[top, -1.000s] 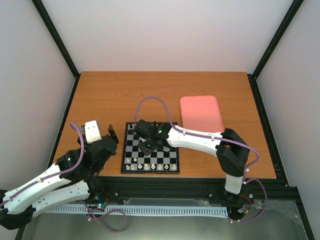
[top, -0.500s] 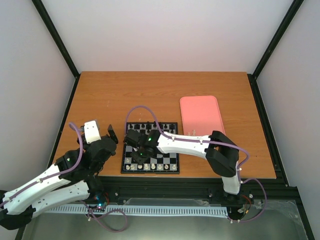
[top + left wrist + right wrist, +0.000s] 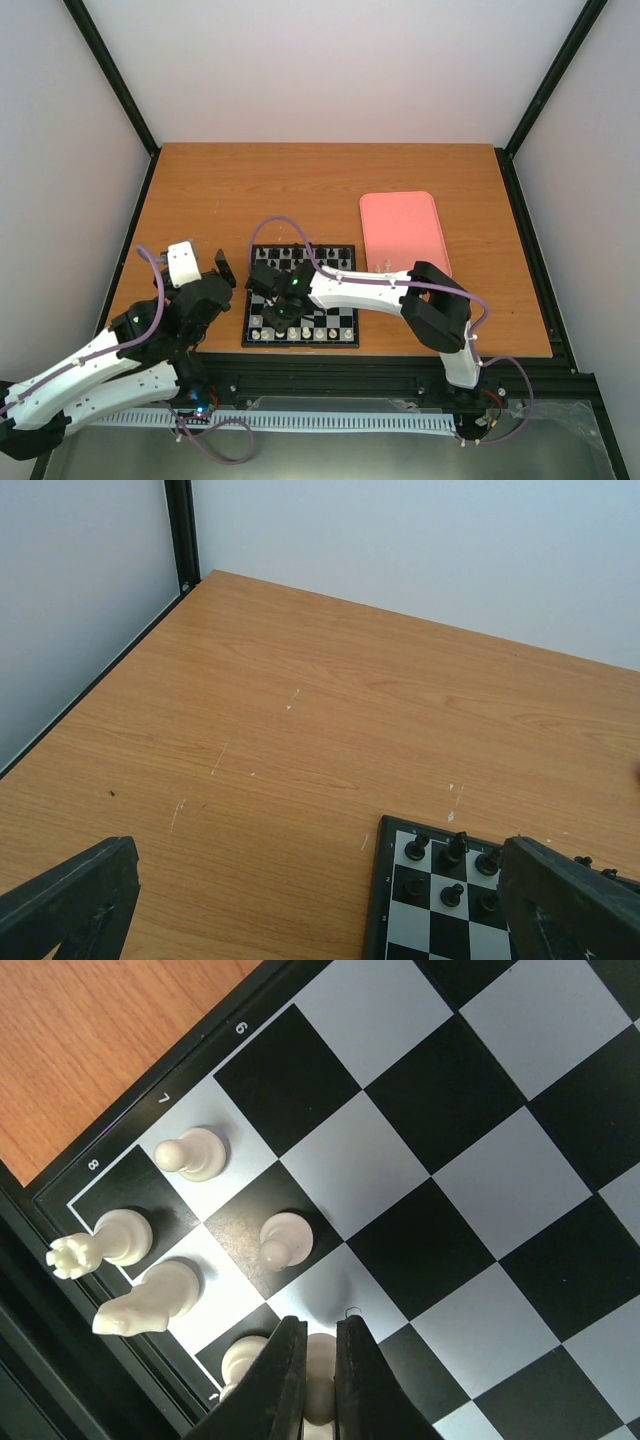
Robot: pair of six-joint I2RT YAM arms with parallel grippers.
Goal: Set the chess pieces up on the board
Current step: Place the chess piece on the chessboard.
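The board point(image 3: 349, 300) lies at the table's near middle. Cream-white chess pieces point(image 3: 306, 333) line its near rows; black figures point(image 3: 289, 251) stand along the far edge. My right gripper point(image 3: 281, 304) hovers low over the board's near-left part, shut on a white chess piece point(image 3: 319, 1372) that shows between its fingertips point(image 3: 289, 1332). Just ahead of them stand a white pawn point(image 3: 284, 1240), another pawn point(image 3: 192, 1153), a rook point(image 3: 105, 1243) and a knight point(image 3: 150, 1298). My left gripper point(image 3: 203, 265) rests left of the board, open and holding nothing; its fingers point(image 3: 70, 900) frame the board's far-left corner point(image 3: 378, 900).
A pink tray point(image 3: 402, 232) lies right of the board, toward the back. Black frame posts run along the table's sides. Bare wood stretches behind the board and to its left point(image 3: 300, 710).
My right gripper has moved left and toward the board's near edge, still shut on the white piece. The left arm has barely moved.
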